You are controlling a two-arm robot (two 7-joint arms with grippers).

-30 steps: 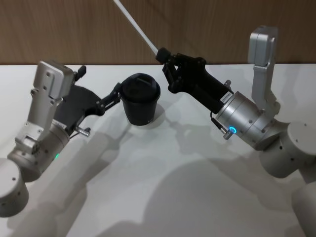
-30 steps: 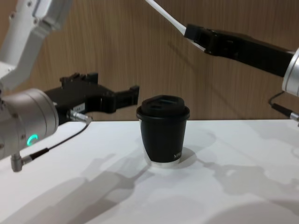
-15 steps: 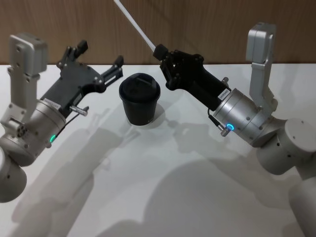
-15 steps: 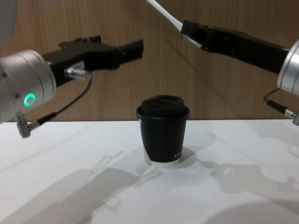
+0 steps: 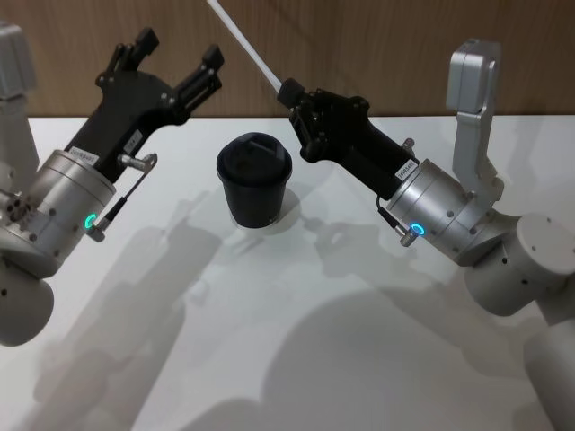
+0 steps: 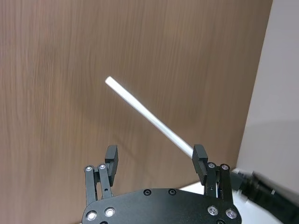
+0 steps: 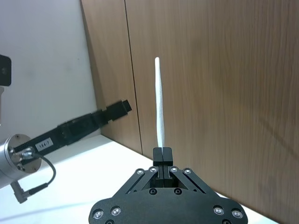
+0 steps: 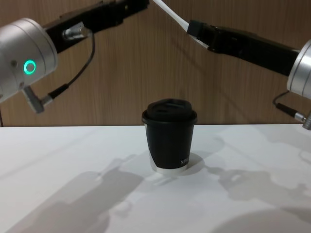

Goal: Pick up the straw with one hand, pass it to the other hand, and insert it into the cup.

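The straw (image 5: 251, 48) is up in the air above the far edge of the surface (image 5: 296, 341), clear of it. It slants upward and toward the robot's left, seen against the wooden wall (image 5: 404, 54). Its lower end is clamped in the right pincer (image 5: 291, 92), whose fingers are closed tight on it; the right wrist view shows the straw (image 7: 160, 102) rising straight out of the closed right pincer (image 7: 162, 151). In the chest view the right pincer (image 8: 193, 28) holds the straw (image 8: 172, 13) well above the cup (image 8: 170, 141) and a little to its right. The cup (image 5: 254, 184) stands upright with its lid on, near the far edge of the surface and about midway along it, touched by neither pincer. The left pincer (image 5: 178, 49) is raised over the far left part of the surface with its fingers spread wide and nothing in them. It points up toward the straw, near it but apart from it. In the left wrist view the straw (image 6: 149, 116) crosses beyond the open left pincer (image 6: 155, 153), its lower part passing behind one finger.
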